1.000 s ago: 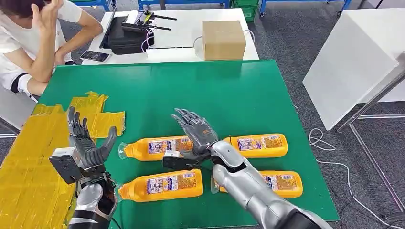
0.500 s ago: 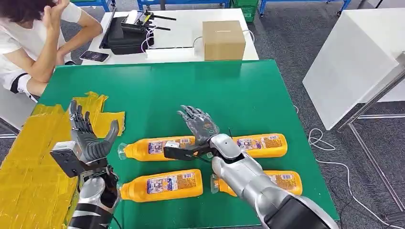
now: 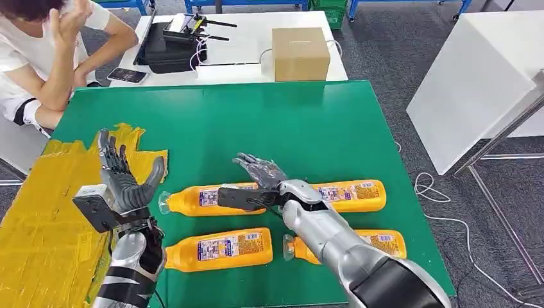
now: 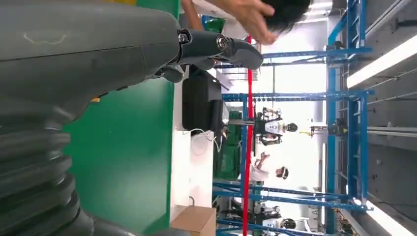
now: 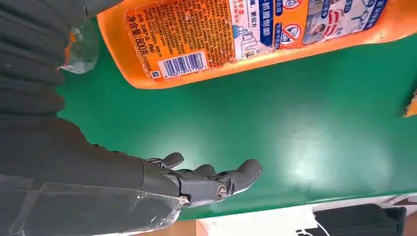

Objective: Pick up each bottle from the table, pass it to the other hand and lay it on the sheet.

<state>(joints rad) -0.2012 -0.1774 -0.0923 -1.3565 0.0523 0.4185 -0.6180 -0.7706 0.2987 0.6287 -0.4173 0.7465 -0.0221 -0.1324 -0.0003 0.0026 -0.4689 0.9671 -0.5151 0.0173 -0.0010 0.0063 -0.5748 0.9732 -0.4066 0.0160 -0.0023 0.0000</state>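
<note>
Four orange bottles lie on the green table (image 3: 269, 122): upper left (image 3: 202, 199), upper right (image 3: 351, 194), lower left (image 3: 218, 249), and lower right (image 3: 385, 242), partly hidden by my right arm. My right hand (image 3: 260, 178) hovers open over the base end of the upper left bottle, its wrist camera stretched across the bottle. In the right wrist view that bottle (image 5: 255, 34) lies beside my spread fingers (image 5: 211, 183), which hold nothing. My left hand (image 3: 123, 181) is raised and open at the edge of the yellow sheet (image 3: 38, 224); its fingers (image 4: 216, 46) are empty.
A person (image 3: 45, 51) sits at the table's far left corner. Behind stands a white table (image 3: 244, 58) with a cardboard box (image 3: 300, 52), a black case (image 3: 168, 48) and a phone (image 3: 126, 75). Another white table (image 3: 475, 83) and floor cables (image 3: 442, 199) are on the right.
My right hand has tipped down toward the upper left bottle, with its wrist camera over it. My left hand has drifted slightly forward and to the right.
</note>
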